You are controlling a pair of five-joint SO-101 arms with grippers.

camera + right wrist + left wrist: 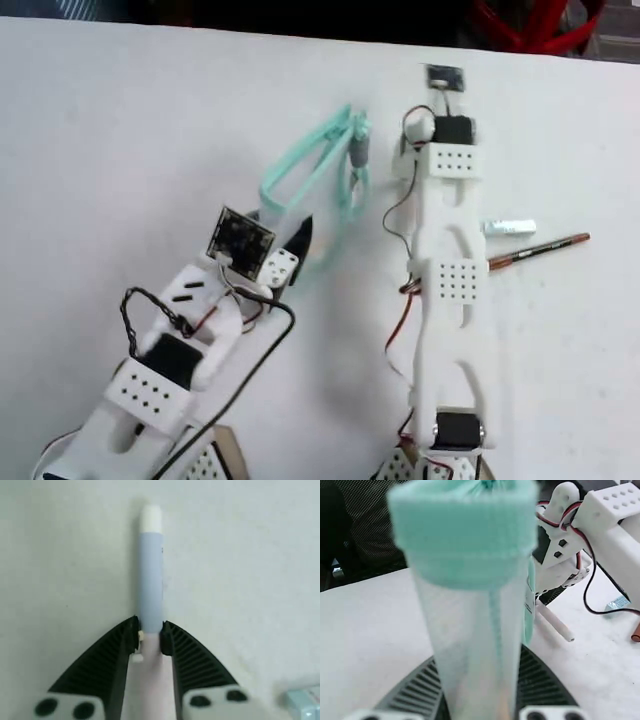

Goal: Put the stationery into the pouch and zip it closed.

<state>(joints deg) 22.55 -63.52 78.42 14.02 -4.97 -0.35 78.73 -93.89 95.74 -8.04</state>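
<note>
Left hand (297,243) is closed on one end of the pouch (465,545). In the high view the pouch runs up from it towards upper centre. Right hand (149,630) is clamped on a grey pen (150,570) with a white tip, at upper centre of the high view just beside the pouch's far end. A pencil (540,247) and a small white item (508,227) lie on the counter (120,150) at centre right, beside the right arm.
</note>
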